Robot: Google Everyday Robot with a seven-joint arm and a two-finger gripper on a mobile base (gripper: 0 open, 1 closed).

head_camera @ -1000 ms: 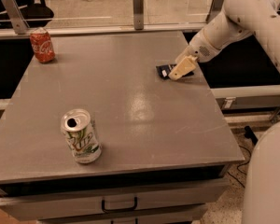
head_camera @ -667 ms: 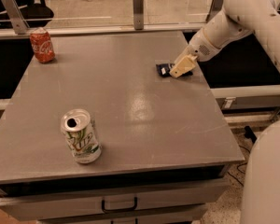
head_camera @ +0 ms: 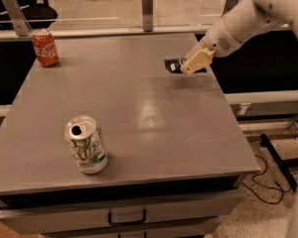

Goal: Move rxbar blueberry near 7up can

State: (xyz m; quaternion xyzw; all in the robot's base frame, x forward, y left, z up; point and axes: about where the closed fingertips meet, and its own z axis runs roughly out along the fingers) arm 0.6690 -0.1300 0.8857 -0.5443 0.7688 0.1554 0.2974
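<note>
The rxbar blueberry [head_camera: 173,65], a dark navy wrapper, is held in the air near the table's far right edge, mostly hidden under my gripper. My gripper [head_camera: 192,63] reaches in from the upper right and grips the bar, raised off the table. The 7up can [head_camera: 86,145], silver-white with green markings and an open shiny top, stands upright near the table's front left, far from the bar and the gripper.
A red Coca-Cola can [head_camera: 44,47] stands at the far left corner of the grey table [head_camera: 139,113]. A metal rail with upright posts [head_camera: 147,1] runs behind the table. Drawers [head_camera: 126,216] sit under the front edge; cables lie on the floor at right.
The gripper has closed on the bar and lifted it. The cans have not moved.
</note>
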